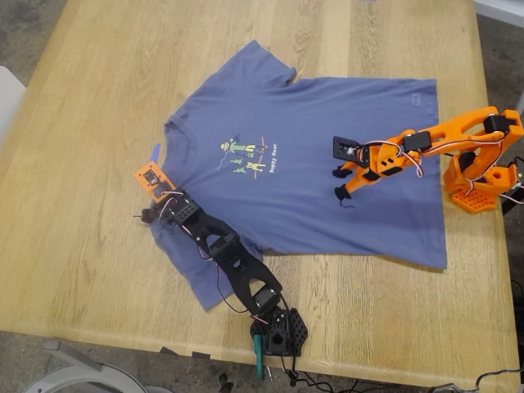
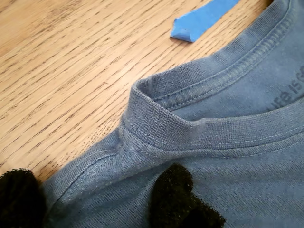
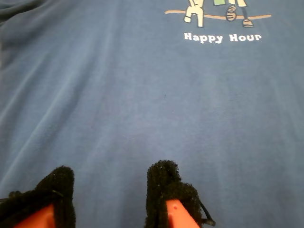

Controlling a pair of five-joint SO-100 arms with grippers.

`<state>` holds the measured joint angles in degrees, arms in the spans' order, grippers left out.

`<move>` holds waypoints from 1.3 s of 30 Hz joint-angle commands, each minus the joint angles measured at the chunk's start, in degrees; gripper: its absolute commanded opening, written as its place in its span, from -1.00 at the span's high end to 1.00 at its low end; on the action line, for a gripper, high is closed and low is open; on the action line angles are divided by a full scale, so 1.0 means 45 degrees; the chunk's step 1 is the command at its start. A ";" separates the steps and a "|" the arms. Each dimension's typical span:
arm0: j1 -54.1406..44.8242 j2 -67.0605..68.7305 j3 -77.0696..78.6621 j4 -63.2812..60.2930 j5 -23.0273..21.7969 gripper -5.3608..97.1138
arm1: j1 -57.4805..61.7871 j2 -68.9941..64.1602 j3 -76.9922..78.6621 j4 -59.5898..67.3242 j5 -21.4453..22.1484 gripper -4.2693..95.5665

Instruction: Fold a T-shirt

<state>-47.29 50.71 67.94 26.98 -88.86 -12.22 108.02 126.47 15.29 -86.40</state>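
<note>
My first gripper sits on a black arm that reaches from the table's near edge toward the exterior view's left, low over the T-shirt at its collar. Its jaws stand apart, one padded tip over the shoulder cloth, the other near the shirt's edge by bare wood. My second gripper, on an orange arm coming in from the exterior view's right, angles down over the shirt's middle below the chest print, jaws apart with only flat cloth between them. The T-shirt lies spread flat on the table. A blue tape scrap lies just beside the collar.
</note>
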 commanded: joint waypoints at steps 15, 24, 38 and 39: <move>0.0430 -0.0762 -0.0684 0.1660 -0.0879 -0.07 | -0.0137 -0.0215 -0.0684 -0.0391 0.0176 0.44; 0.0801 -0.0977 -0.0566 0.2910 -0.1133 0.07 | -0.0195 -0.0430 -0.1152 -0.0430 0.0215 0.43; 0.1387 -0.1758 -0.2090 0.3691 -0.1445 0.44 | -0.0137 -0.0820 -0.1035 -0.0938 0.0312 0.47; 0.1426 -0.1758 -0.2090 0.3672 -0.1484 0.47 | -0.0117 -0.0918 -0.1035 -0.1035 0.0312 0.47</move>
<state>-41.57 43.07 58.62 42.19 -94.39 -13.10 103.80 123.75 11.95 -85.34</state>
